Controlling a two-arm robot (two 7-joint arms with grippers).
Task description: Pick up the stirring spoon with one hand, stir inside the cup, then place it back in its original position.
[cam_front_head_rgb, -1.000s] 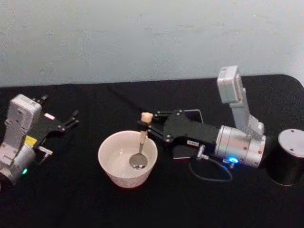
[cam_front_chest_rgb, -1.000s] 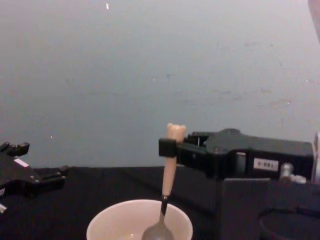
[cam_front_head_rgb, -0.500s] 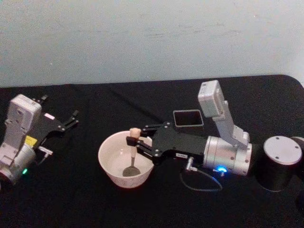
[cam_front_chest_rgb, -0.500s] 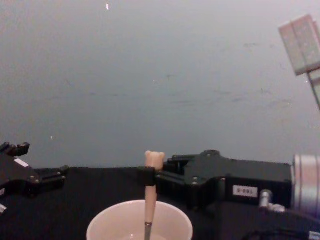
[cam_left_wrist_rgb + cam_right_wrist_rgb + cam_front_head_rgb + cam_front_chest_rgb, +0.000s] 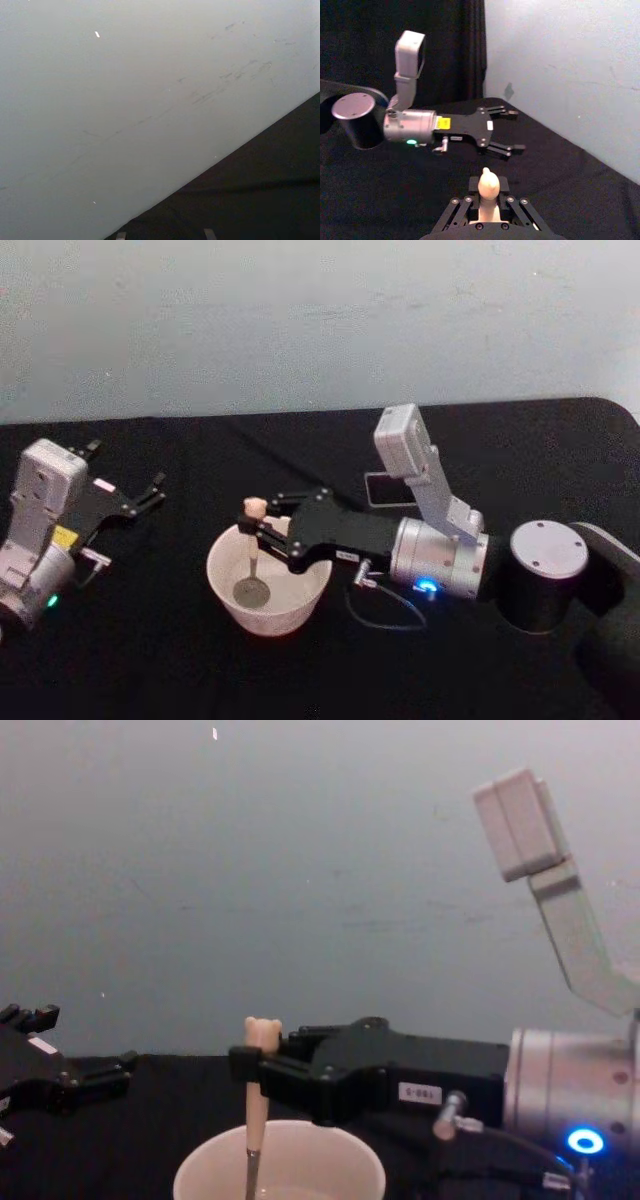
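Cup (image 5: 270, 618) holds stirring spoon (image 5: 250, 565), clamped by right end effector (image 5: 256, 524); left end effector (image 5: 125, 468) open.

The right arm is extended low and level, with the right gripper (image 5: 255, 524) held horizontal. Its fingers are closed on the stirring spoon (image 5: 255, 1102), clamped just below the handle's top. The left gripper (image 5: 128, 472) is parked apart, its fingers spread wide.
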